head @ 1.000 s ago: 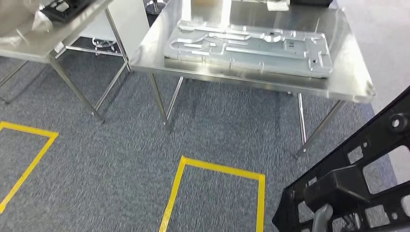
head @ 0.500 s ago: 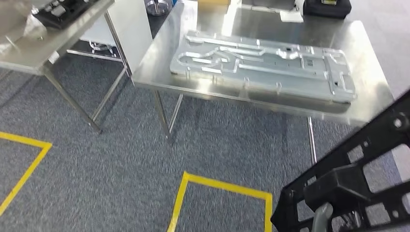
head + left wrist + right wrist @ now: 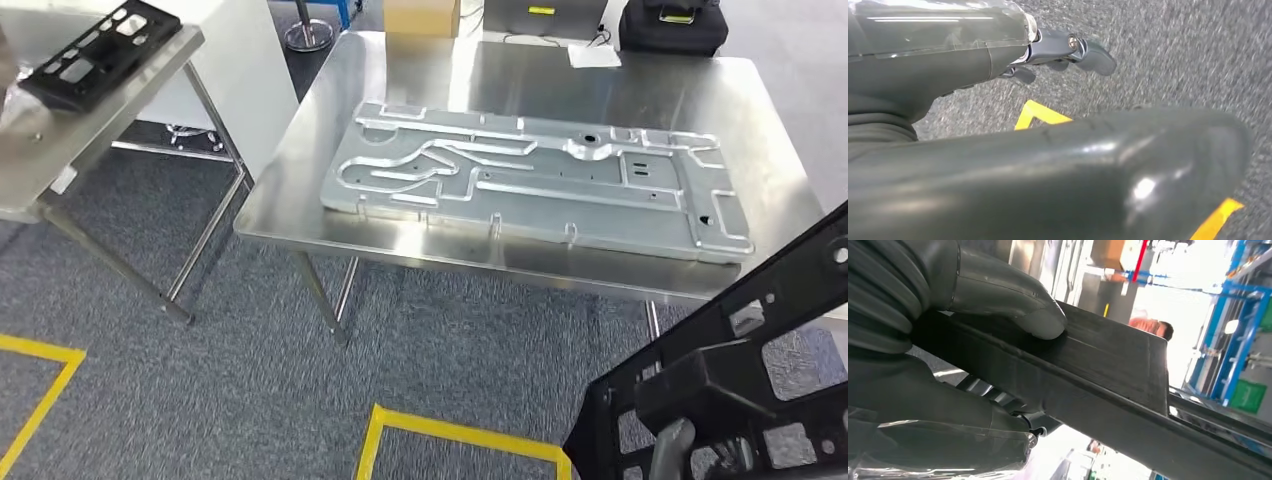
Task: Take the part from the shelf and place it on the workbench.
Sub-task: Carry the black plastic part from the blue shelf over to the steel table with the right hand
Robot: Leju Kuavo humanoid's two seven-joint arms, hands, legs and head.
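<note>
Carrying step. Right hand grips the black part, held low at the robot's right, short of the steel bench. Left hand hangs over carpet, fingers apart, holding nothing. Next: close in, lift part over bench edge, avoiding the aluminium plate.

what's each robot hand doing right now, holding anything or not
Left robot hand: holds nothing; open.
Right robot hand: closed on the black part.
</note>
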